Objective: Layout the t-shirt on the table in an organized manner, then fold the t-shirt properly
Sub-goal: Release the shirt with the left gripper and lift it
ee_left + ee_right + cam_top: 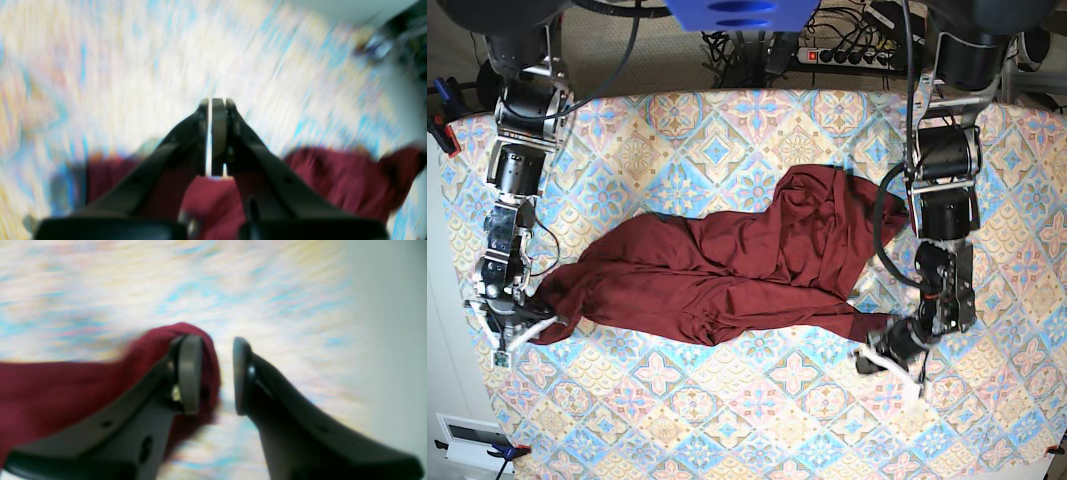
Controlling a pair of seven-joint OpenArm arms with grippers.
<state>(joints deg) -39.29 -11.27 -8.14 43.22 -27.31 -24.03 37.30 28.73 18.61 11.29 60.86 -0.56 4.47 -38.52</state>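
The dark maroon t-shirt (pixel 727 270) lies crumpled across the middle of the patterned table (pixel 757 420), one end stretching to the left edge and a sleeve reaching right. My right gripper (pixel 522 328) is at that left end. In the right wrist view it (pixel 217 373) is open, with the t-shirt (pixel 66 390) bunched around the left finger (pixel 190 373) and partly in the gap. My left gripper (pixel 879 358) sits just past the right sleeve end. The left wrist view is blurred and shows the left gripper (pixel 213 106) shut, empty, with the t-shirt (pixel 333 180) below it.
A power strip with cables (pixel 857 55) lies beyond the far edge of the table. Clamps (pixel 442 125) hold the cloth at the left corner. The table's left edge runs close to my right gripper, with white floor and a vent (pixel 472 435) beside it.
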